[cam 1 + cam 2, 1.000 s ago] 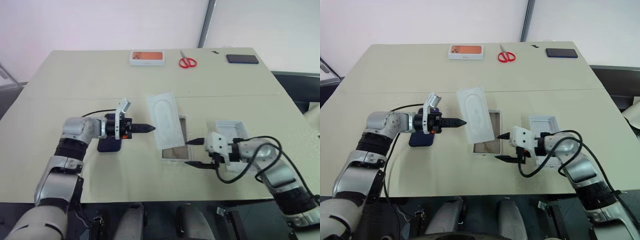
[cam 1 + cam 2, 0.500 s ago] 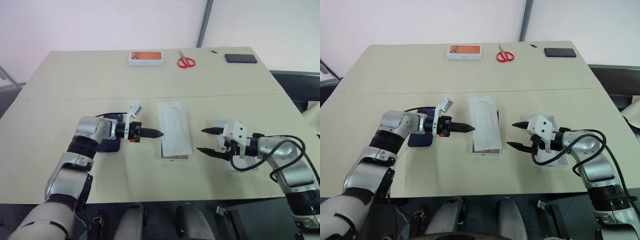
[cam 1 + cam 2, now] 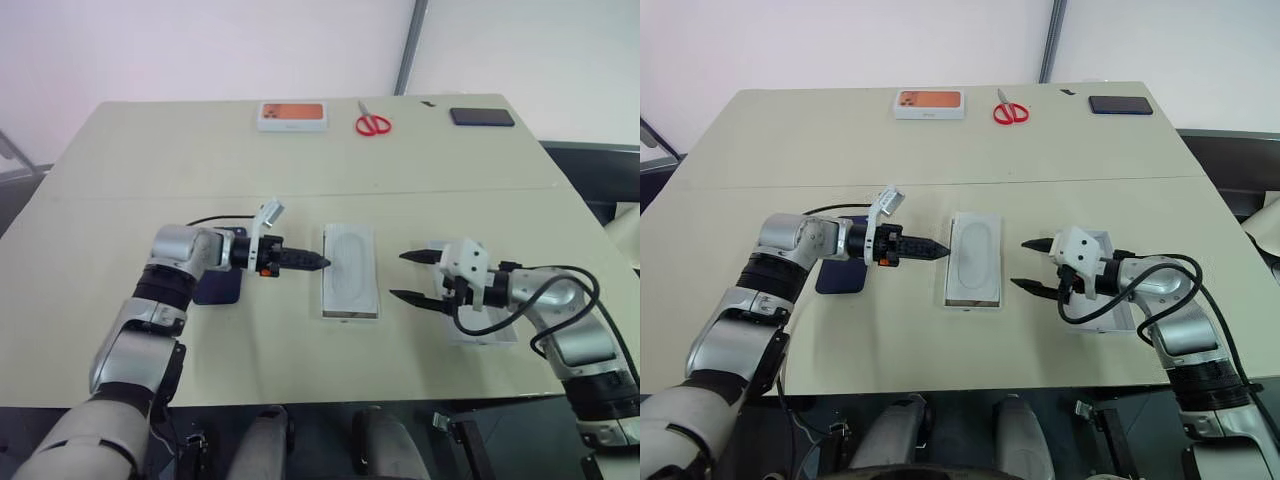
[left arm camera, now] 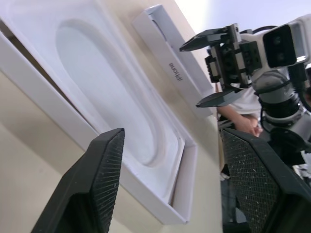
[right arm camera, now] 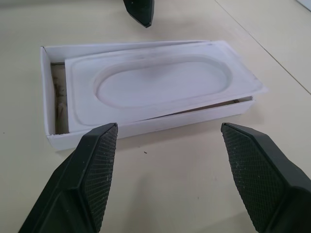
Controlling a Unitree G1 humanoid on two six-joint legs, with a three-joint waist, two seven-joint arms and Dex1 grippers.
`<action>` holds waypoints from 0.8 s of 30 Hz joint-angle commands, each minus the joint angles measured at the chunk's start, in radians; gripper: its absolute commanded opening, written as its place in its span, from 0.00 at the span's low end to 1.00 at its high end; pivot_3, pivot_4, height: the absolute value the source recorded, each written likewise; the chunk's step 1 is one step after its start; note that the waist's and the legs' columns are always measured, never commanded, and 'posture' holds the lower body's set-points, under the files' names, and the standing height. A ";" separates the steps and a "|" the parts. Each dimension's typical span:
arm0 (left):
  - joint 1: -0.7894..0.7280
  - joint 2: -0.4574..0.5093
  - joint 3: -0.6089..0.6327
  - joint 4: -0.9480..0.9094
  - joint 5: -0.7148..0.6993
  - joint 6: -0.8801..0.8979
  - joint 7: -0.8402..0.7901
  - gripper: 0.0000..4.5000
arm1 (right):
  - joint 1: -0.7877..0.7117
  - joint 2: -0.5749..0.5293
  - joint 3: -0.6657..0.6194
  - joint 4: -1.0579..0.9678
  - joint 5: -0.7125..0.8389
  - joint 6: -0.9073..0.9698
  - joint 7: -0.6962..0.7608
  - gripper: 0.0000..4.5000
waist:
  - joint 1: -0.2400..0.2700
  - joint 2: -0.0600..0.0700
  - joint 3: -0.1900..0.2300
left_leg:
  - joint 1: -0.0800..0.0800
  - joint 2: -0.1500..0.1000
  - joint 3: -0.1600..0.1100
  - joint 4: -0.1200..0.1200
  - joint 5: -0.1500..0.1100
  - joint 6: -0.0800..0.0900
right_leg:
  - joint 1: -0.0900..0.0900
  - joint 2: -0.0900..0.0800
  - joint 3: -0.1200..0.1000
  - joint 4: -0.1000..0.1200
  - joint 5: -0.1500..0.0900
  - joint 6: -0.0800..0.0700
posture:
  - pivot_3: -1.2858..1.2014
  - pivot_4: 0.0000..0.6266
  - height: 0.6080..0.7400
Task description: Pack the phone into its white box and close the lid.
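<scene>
Two grippers face each other across the white box [image 3: 350, 285], which lies flat near the middle of the table [image 3: 150, 150] with the rounded insert card [image 5: 160, 82] resting on top of it, slightly askew so that a strip of the tan floor shows at one end. From the robot's left, the left gripper [image 3: 310, 263] points toward the box, its tip just beside the near long wall; in its wrist view the two fingers [image 4: 104, 160] stand spread apart with nothing between them. On the other side the right gripper [image 3: 412, 276] hangs just beside the box, also released, its jaws wide and empty. Behind the left forearm the phone [image 3: 218, 288] lies flat on the table, dark blue, partly hidden by the arm and well apart from the box. Under the right arm sits the lid [image 4: 170, 63], open side up, its side wall bearing small grey lettering. Along the far edge of the table lie a white box with an orange picture [image 3: 293, 116], red scissors [image 3: 374, 123] and a small dark flat rectangle [image 3: 482, 116].
</scene>
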 commanded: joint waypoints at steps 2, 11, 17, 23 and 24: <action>0.012 0.021 0.086 -0.069 0.019 -0.170 0.040 0.75 | -0.042 0.013 -0.013 -0.010 0.010 -0.019 -0.013 0.79 | -0.001 0.000 0.000 | 0.000 0.000 0.000 0.000 0.000 0.000 | 0.000 0.000 0.000 0.000 0.000 0.000 | 0.52 0.24 1.00; 0.257 0.025 0.232 -0.285 0.049 -0.660 0.092 0.77 | -0.161 0.140 0.052 0.019 -0.052 -0.036 -0.123 0.51 | 0.000 0.000 0.000 | 0.001 0.002 -0.001 -0.001 0.001 -0.001 | -0.001 -0.001 0.002 0.000 0.000 0.000 | 0.52 0.24 1.00; 0.427 0.044 0.303 -0.377 0.058 -0.826 0.110 0.77 | -0.274 0.212 0.150 0.162 -0.189 -0.132 -0.180 0.01 | 0.002 0.001 0.000 | 0.000 0.002 0.000 -0.001 0.001 -0.001 | -0.002 -0.001 0.002 0.000 0.000 0.000 | 0.52 0.24 1.00; 0.563 0.082 0.328 -0.469 0.058 -0.892 0.104 0.77 | -0.362 0.232 0.231 0.357 -0.328 -0.228 -0.235 0.01 | -0.001 0.001 0.000 | 0.001 0.002 0.000 -0.001 0.001 -0.001 | -0.001 -0.001 0.002 0.000 0.000 0.000 | 0.52 0.24 1.00; 0.578 0.085 0.332 -0.486 0.047 -0.882 0.112 0.77 | -0.366 0.233 0.244 0.381 -0.352 -0.251 -0.242 0.01 | -0.002 0.001 0.000 | 0.001 0.002 0.000 -0.001 0.001 -0.001 | -0.002 -0.001 0.002 0.000 0.000 0.000 | 0.52 0.24 1.00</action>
